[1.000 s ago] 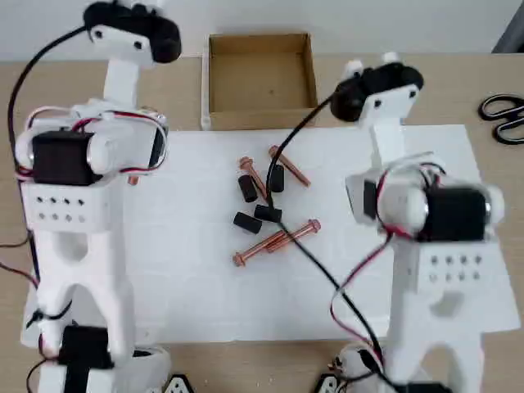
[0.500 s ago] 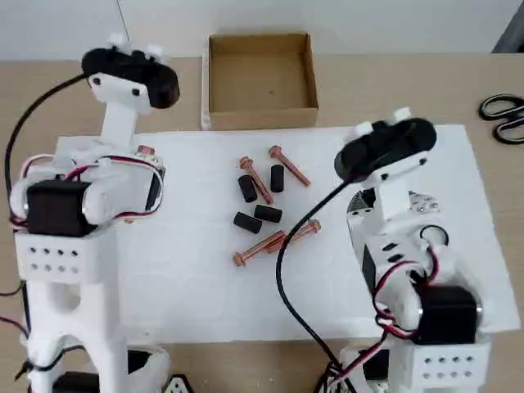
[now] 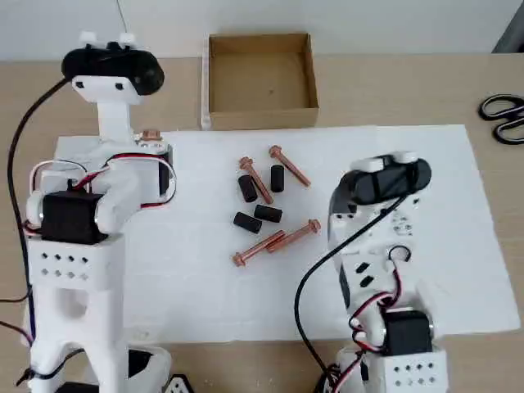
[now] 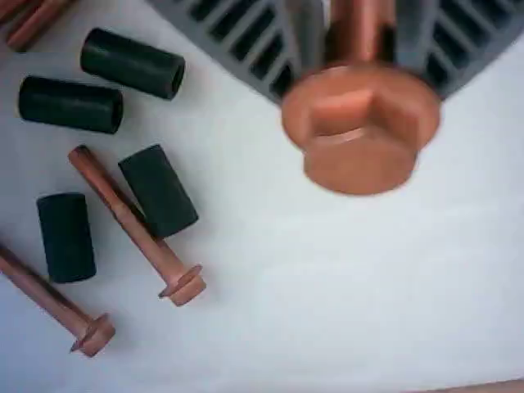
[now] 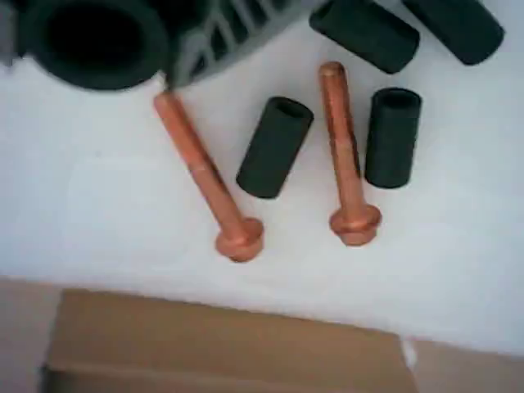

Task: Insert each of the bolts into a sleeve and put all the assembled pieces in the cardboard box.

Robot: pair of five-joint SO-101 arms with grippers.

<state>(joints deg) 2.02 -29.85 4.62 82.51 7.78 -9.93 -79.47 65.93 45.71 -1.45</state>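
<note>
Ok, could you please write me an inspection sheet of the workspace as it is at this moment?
Surface: wooden table covered by a white sheet.
Job's things: four loose bolts and four loose sleeves mid-sheet; cardboard box empty.
Clutter: scissors at the table's edge.
Grippers: left gripper shut on a bolt; right gripper shut on a sleeve.
Cables: black cable hangs over the sheet beside the loose bolts.
Surroundings: pale wall behind; nothing else seen.
</note>
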